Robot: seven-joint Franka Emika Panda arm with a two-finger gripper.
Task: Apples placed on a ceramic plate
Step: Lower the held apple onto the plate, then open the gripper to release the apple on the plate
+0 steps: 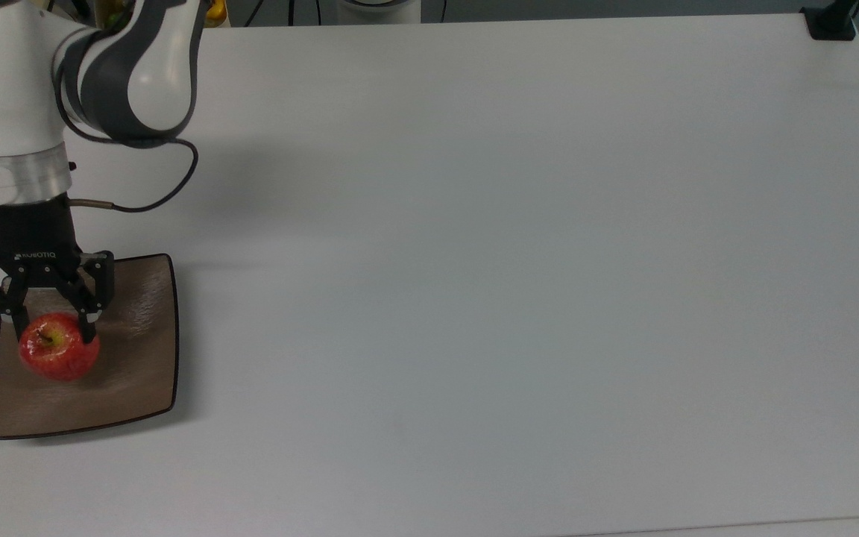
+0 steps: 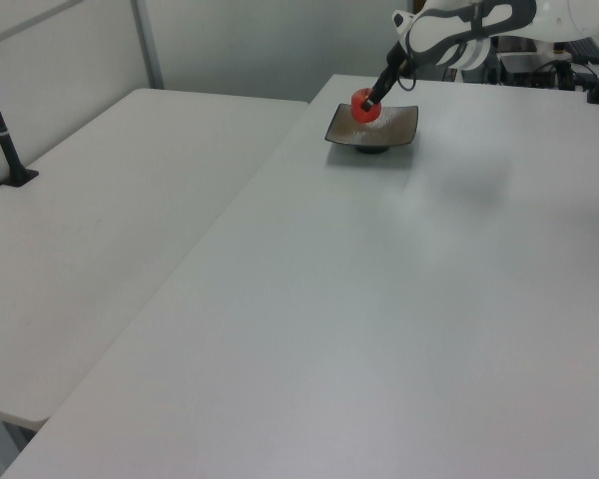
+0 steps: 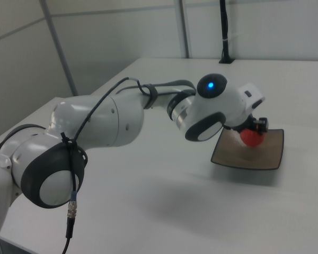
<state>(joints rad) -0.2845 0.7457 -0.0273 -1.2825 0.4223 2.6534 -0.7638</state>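
Near the tabletop's (image 1: 474, 224) left edge in the top view, the ceramic plate (image 1: 131, 373) lies flat, close to the front left corner. Over the plate's left half the apple (image 1: 59, 356) sits low, its stem with the yellow-green patch turned up. The gripper (image 1: 54, 333) comes down from above and its two black fingers (image 1: 89, 326) are clamped on the apple's sides. Whether the apple already touches the plate, I cannot tell. In the right view the apple (image 3: 251, 138) shows red behind the white arm (image 3: 212, 114).

Even, bright overhead light, soft shadow on the white matte tabletop (image 1: 474, 261) upper left, everything slightly soft
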